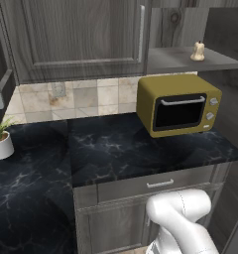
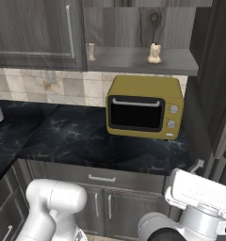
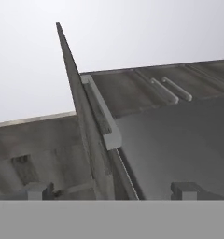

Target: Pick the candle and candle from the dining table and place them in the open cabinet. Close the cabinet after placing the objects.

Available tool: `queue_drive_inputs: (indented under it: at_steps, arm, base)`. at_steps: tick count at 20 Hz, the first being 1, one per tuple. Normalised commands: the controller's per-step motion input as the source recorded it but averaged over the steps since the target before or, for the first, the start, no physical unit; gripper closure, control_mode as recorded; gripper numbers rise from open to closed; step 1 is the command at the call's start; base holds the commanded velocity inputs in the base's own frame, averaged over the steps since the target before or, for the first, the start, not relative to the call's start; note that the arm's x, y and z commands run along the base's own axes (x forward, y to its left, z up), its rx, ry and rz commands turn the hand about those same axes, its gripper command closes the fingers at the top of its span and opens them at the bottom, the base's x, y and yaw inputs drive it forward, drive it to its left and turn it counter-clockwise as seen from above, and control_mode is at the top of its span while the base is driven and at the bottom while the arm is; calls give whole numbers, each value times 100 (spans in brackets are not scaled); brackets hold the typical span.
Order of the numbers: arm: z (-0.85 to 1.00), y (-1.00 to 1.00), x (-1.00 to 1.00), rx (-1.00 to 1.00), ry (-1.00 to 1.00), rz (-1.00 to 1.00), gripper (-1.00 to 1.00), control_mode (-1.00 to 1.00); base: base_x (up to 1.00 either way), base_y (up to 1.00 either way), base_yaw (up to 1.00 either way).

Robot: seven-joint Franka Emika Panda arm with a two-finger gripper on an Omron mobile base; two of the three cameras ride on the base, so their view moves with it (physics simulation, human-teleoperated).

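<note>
Far left at nine o'clock a small potted plant sits on the black counter; moving right, the shut cabinet door hangs above the tiles, then the yellow microwave at three o'clock. Above it, at one o'clock, one candle stands on the open cabinet shelf, and in the right base view a second candle stands at eleven o'clock, well apart from the first. So both look placed, and I judge I'm on the closing step. My gripper has its jaws spread wide, holding nothing, with the open door's edge running up between my fingertips. Next I need to push that door shut.
</note>
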Motion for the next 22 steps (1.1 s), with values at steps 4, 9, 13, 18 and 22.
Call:
queue_drive_inputs:
  at_steps: [4,9,13,18,22]
  arm:
    - [17,0,3,-9,0,0,-100,-100]
    - [19,0,7,-19,0,0,-100,-100]
    - [23,0,11,-20,0,0,-100,-100]
    - [27,0,15,-17,0,0,-100,-100]
    - [29,0,10,-16,0,0,-100,-100]
  base:
    - [0,0,0]
    - [0,0,0]
    - [0,0,0]
    - [0,0,0]
    - [0,0,0]
